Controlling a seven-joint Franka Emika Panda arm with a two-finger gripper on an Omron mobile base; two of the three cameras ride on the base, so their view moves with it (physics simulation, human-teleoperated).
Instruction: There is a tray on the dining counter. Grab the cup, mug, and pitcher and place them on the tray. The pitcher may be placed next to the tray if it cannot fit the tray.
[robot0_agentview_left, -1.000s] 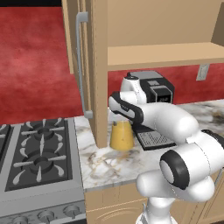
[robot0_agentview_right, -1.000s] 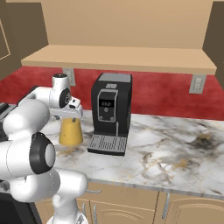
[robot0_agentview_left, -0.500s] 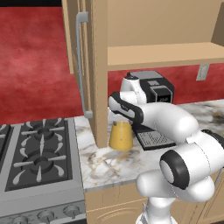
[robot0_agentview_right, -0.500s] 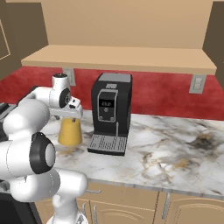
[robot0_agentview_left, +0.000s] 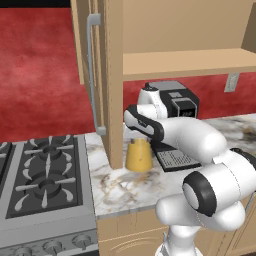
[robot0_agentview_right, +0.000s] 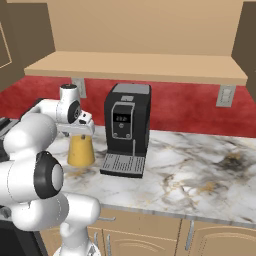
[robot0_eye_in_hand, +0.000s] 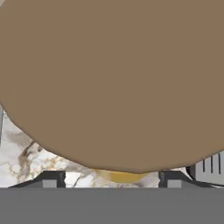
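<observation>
1. pitcher (robot0_agentview_left: 138, 155) upright on marble worktop (robot0_agentview_right: 200, 175), just left of black coffee machine (robot0_agentview_right: 126, 129).
2. gripper (robot0_eye_in_hand: 111, 178) directly above tan lid (robot0_eye_in_hand: 109, 78), fingertips (robot0_eye_in_hand: 51, 179) apart at its near edge; grip state unclear.

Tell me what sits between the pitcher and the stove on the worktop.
Just bare marble worktop and the foot of the tall wooden cabinet panel, left of the pitcher; the stove lies beyond, in the left base view.

The yellow cone-shaped pitcher (robot0_agentview_left: 139, 155), tan-lidded, was seen upright on marble, just left of a black machine.
</observation>
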